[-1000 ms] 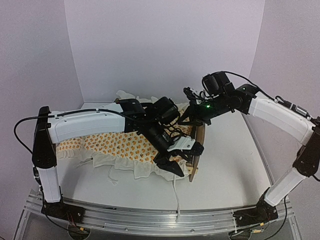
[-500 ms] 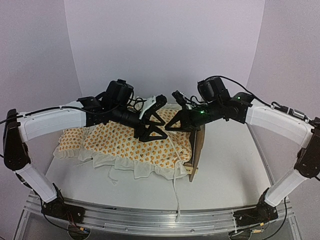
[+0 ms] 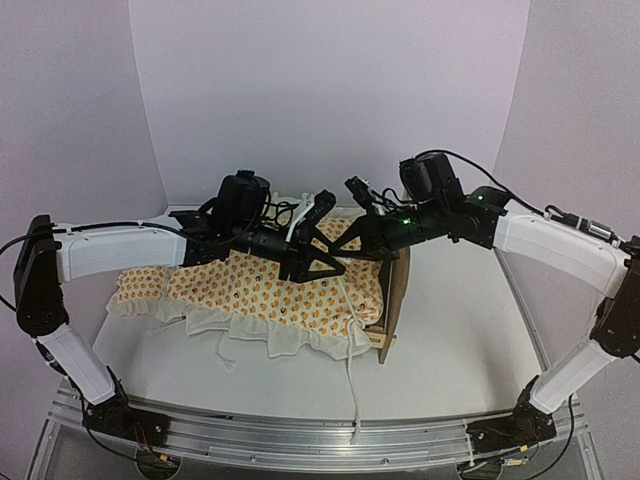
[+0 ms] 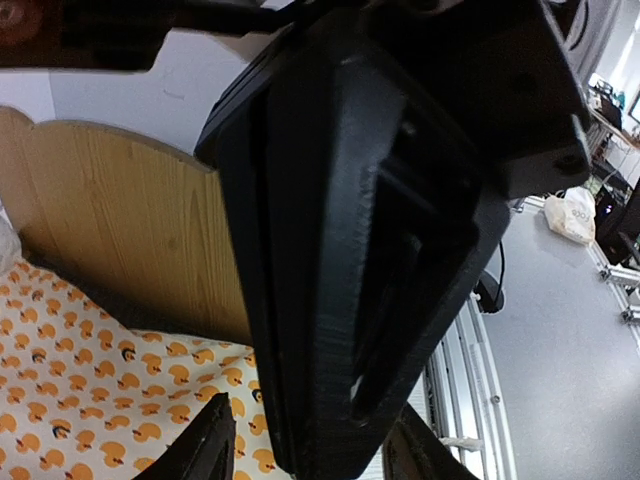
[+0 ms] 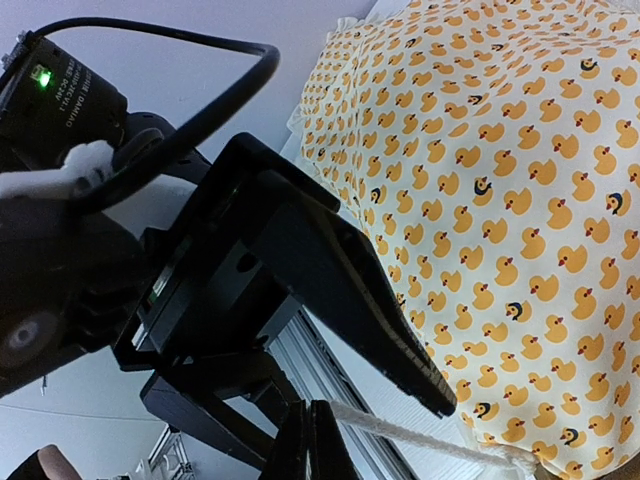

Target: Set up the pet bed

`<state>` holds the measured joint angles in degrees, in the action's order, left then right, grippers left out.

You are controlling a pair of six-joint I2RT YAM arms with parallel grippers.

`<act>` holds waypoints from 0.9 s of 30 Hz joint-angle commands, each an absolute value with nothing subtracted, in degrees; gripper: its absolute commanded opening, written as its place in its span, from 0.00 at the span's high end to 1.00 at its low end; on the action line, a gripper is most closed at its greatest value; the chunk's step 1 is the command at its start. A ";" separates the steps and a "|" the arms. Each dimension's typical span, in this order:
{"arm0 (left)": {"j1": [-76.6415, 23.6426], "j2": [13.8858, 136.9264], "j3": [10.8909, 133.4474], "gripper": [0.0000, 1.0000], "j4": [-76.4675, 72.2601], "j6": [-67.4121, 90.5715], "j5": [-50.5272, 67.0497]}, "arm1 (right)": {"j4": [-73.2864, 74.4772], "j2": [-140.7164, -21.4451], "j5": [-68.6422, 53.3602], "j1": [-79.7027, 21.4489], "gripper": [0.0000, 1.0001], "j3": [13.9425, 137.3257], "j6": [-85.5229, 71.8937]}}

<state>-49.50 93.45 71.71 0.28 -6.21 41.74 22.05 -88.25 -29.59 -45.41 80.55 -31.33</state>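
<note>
The pet bed's duck-print ruffled bedding (image 3: 250, 285) lies spread over the table and over the light-wood bed frame (image 3: 398, 295). The left wrist view shows the scalloped headboard (image 4: 110, 230) above the bedding (image 4: 70, 390). My right gripper (image 3: 346, 243) (image 5: 310, 445) hovers over the bedding (image 5: 500, 180), shut on a white cord (image 5: 420, 430) that trails off the bedding to the front edge (image 3: 350, 350). My left gripper (image 3: 328, 246) (image 4: 315, 452) is open right beside it, its fingertips (image 4: 212, 445) straddling the right gripper's black body. No pillow is in view.
The white table (image 3: 460, 330) is walled in by pale panels at the back and sides. An aluminium rail (image 3: 300, 435) runs along the near edge by the arm bases. A plastic bag (image 4: 572, 215) lies on the floor beyond the table.
My left arm lifted away from the front of the bed, swung back to the left, then came in toward the right gripper with its jaws narrowing. The right gripper has hardly moved.
</note>
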 commanded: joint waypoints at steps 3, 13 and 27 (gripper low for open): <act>-49.38 94.25 70.94 0.98 -6.99 -3.27 43.87 | 19.24 -85.88 -30.83 -45.27 1.00 80.95 -32.37; -49.27 92.26 69.18 1.00 -0.53 -14.18 46.84 | 57.86 -81.90 19.04 -45.41 0.12 97.80 -39.84; -49.64 90.66 65.86 1.00 6.80 -28.61 53.04 | 67.87 -99.65 23.23 -44.18 0.39 107.01 -36.97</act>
<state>-49.30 93.62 67.16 4.07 -22.49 49.98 65.33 -98.73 22.95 -45.00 104.99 -37.66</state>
